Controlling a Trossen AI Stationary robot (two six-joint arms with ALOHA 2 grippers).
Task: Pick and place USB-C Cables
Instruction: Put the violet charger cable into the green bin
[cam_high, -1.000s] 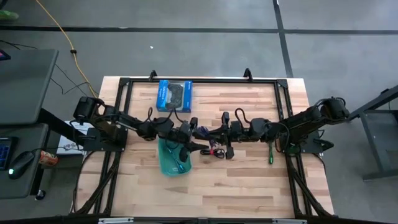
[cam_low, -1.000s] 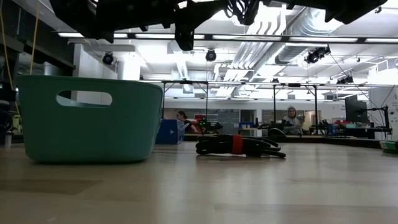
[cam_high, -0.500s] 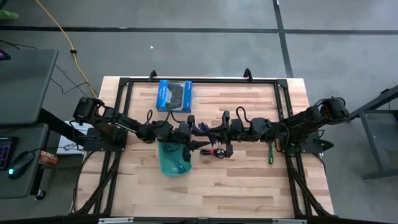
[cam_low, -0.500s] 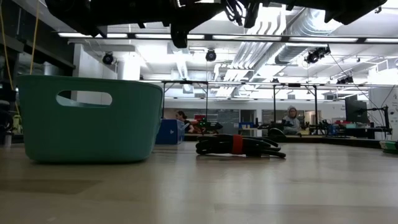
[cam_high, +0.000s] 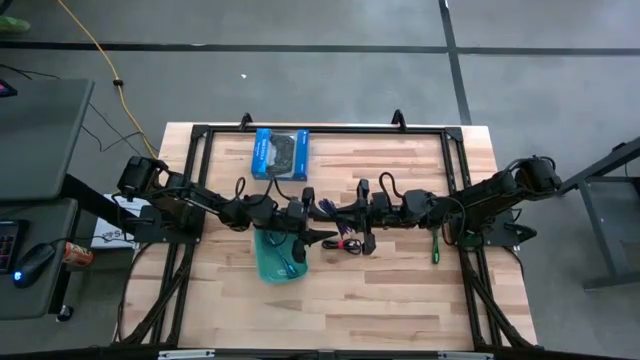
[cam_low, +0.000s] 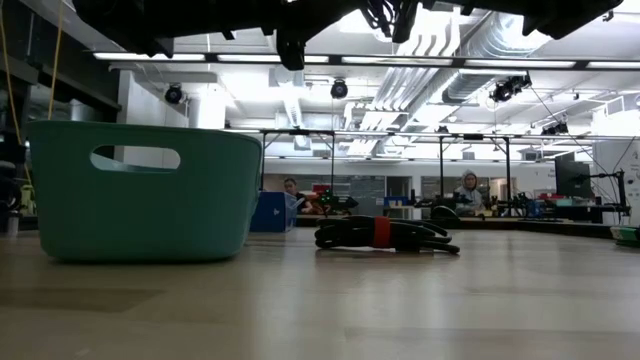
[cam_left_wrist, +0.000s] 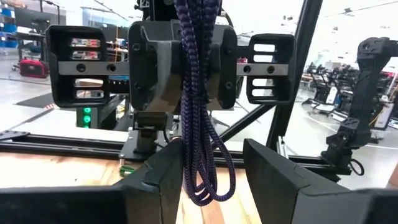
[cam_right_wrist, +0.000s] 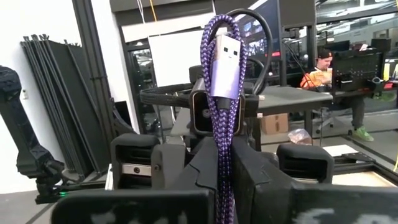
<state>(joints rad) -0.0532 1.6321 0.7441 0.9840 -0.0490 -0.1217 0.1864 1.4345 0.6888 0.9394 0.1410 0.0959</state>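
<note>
The purple cable is held in the air over the middle of the wooden tabletop, pinched by the right gripper; the left gripper is spread around its hanging loop. A teal bin sits just under the left gripper; the black cable with red tie lies beside it. A green cable lies near the right edge. Desks and seated people are seen in the room behind.

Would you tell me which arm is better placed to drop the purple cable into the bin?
Probably left: its hand hangs at the teal bin's edge, open fingers flanking the purple cable.
</note>
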